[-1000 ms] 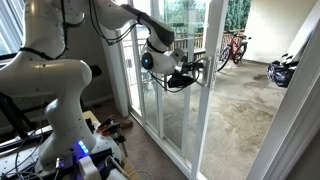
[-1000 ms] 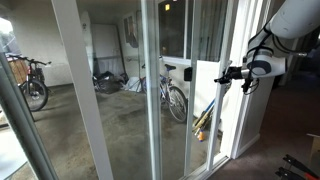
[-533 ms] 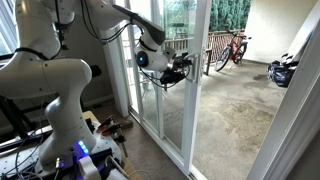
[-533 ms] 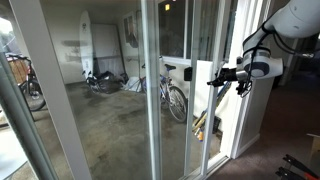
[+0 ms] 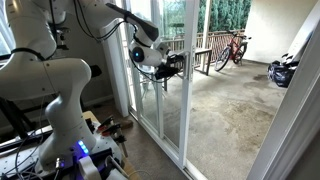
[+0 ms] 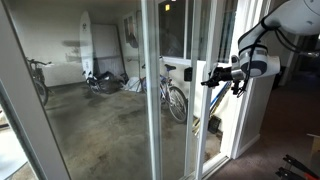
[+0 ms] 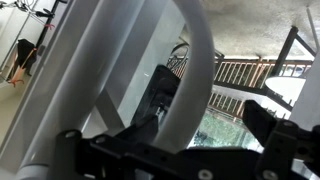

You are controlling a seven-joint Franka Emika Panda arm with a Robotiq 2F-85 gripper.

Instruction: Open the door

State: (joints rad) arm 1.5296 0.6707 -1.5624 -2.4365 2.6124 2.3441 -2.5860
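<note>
The sliding glass door (image 5: 188, 112) has a wide white frame, and its stile stands beside my gripper (image 5: 174, 66) in an exterior view. In the wrist view the pale-grey loop handle (image 7: 196, 55) runs between my jaws (image 7: 208, 106). One finger lies against the handle. The other finger stands apart from it with a gap, so the gripper is open around the handle. The door's white stile (image 7: 95, 75) fills the left of the wrist view. My gripper also shows at handle height in an exterior view (image 6: 213, 77).
A concrete patio (image 5: 235, 105) lies beyond the doorway, with bicycles (image 5: 232, 48) (image 6: 176, 98) and a wooden railing (image 7: 240, 72). A fixed white-framed glass panel (image 6: 152, 100) stands mid-view. A wide white frame (image 6: 15, 120) is at the left edge. The robot's base (image 5: 60, 120) and cables are on a table.
My gripper and the door's stile have slid left together in both exterior views. The gap to the patio is wider. The wide frame near the camera has slid left too.
</note>
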